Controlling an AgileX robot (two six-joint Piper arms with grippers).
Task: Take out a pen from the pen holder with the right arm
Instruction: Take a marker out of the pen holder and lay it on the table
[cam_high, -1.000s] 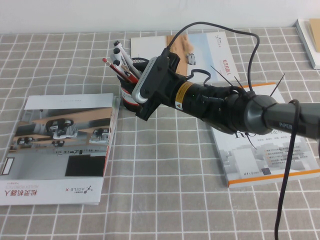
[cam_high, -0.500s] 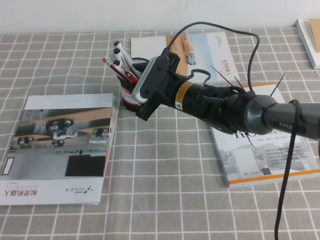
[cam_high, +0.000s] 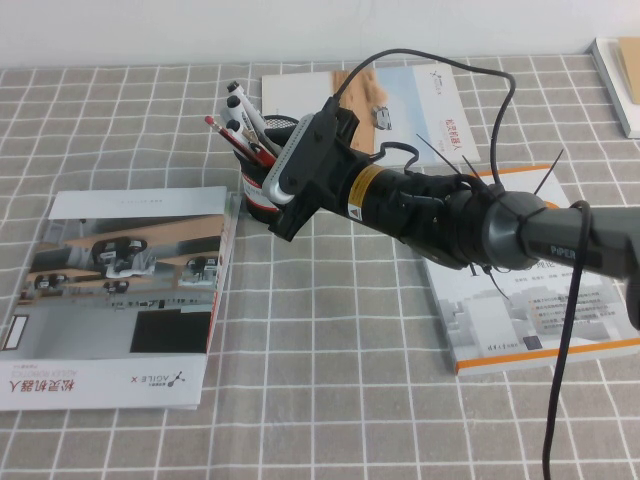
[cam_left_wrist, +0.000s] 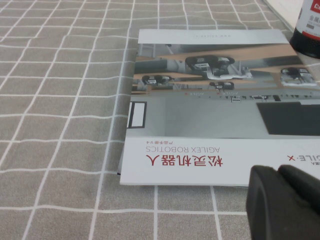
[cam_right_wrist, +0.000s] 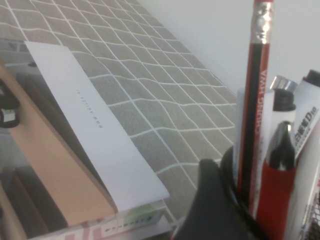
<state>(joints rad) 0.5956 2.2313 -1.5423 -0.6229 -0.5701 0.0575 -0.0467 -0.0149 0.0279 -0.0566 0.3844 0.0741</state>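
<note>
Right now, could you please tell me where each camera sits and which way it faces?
High: raised on the robot's side, looking down at the table; right arm reaches the holder.
Left wrist: low over the brochure; left gripper by its edge.
Right wrist: close on the pens; right gripper beside the holder.
Shared: high and left wrist both show the brochure.

On the desk (cam_high: 100, 100), spread with a grey cloth (cam_high: 330, 420) checked in white: a brochure (cam_high: 125, 300) lying flat at the left, red print along its near edge. A black pen holder (cam_high: 257, 200) standing upright just beside the brochure's far right corner. A booklet (cam_high: 420, 100) flat at the back. An orange-edged book (cam_high: 560, 330) flat at the right. A pale flat object (cam_high: 612, 80) at the far right corner, cut off by the edge.
</note>
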